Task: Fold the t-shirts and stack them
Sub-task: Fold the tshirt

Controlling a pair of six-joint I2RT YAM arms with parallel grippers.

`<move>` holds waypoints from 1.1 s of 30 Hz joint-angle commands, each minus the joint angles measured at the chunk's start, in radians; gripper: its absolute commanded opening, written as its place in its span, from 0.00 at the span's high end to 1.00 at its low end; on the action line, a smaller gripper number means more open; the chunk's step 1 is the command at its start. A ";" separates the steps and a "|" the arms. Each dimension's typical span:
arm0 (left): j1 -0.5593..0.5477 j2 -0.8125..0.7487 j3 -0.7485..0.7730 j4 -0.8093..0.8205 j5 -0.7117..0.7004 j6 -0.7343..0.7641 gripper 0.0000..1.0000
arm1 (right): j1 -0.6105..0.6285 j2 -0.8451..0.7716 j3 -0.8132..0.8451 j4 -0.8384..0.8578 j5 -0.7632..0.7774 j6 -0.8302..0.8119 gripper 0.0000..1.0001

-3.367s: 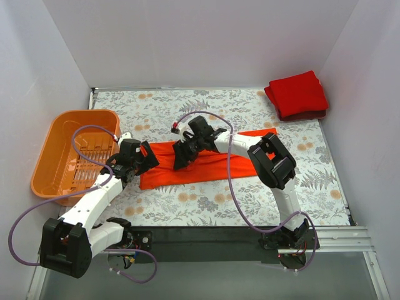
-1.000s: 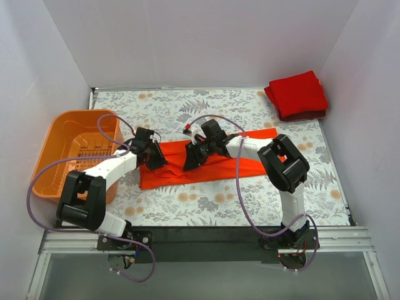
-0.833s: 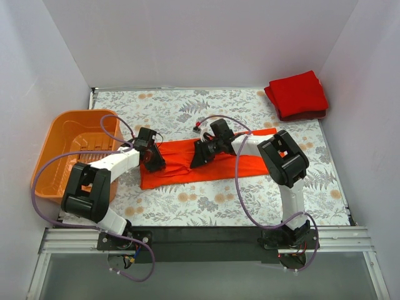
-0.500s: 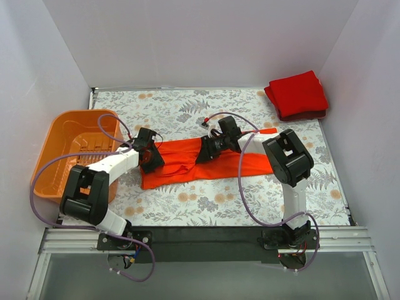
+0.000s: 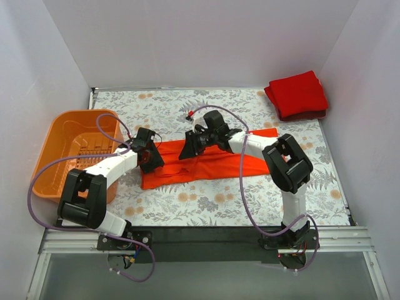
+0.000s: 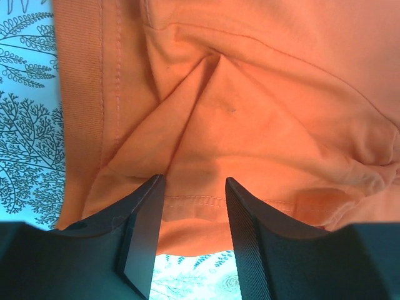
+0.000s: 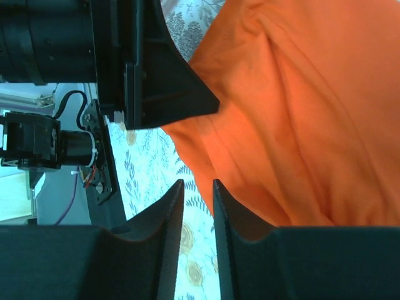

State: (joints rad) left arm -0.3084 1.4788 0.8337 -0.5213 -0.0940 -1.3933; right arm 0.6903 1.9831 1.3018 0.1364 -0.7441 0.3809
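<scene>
Orange-red t-shirt (image 5: pixel 212 167), long strip on desk (image 5: pixel 187 206): mid-fold. Left gripper (image 6: pixel 192 187) spread over left hem; right gripper (image 7: pixel 197 187) narrowed, grasp not discernible. Next, likely: pinch hem, fold rightward.

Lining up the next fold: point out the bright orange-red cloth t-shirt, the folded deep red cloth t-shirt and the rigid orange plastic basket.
bright orange-red t-shirt (image 5: pixel 209 167), top view, middle panel
deep red t-shirt (image 5: pixel 299 94), top view, top face
orange plastic basket (image 5: pixel 53 149), top view, left wall
</scene>
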 commanded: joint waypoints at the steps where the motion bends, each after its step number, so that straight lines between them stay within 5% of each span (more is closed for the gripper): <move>1: -0.006 -0.026 0.001 0.009 -0.007 -0.010 0.59 | 0.029 0.063 0.036 0.068 -0.008 0.085 0.70; 10: -0.005 0.032 -0.010 -0.051 -0.114 -0.084 0.61 | 0.023 0.138 -0.068 0.075 0.000 0.081 0.81; 19: -0.003 0.015 0.065 -0.131 -0.130 -0.073 0.54 | -0.043 -0.042 -0.186 0.049 0.023 0.013 0.75; 23: -0.011 -0.069 0.113 -0.203 -0.131 -0.079 0.47 | -0.090 -0.176 -0.231 -0.067 0.127 -0.107 0.65; 27: -0.012 -0.138 0.073 -0.249 -0.075 -0.081 0.47 | -0.195 -0.309 -0.289 -0.248 0.308 -0.204 0.60; 33: -0.012 -0.126 -0.036 -0.240 -0.064 -0.116 0.53 | -0.360 -0.432 -0.423 -0.302 0.506 -0.237 0.57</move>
State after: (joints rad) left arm -0.3168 1.3472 0.8360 -0.7277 -0.1677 -1.4837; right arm 0.3943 1.5978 0.9401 -0.0685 -0.3992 0.2005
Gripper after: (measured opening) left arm 0.481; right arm 0.425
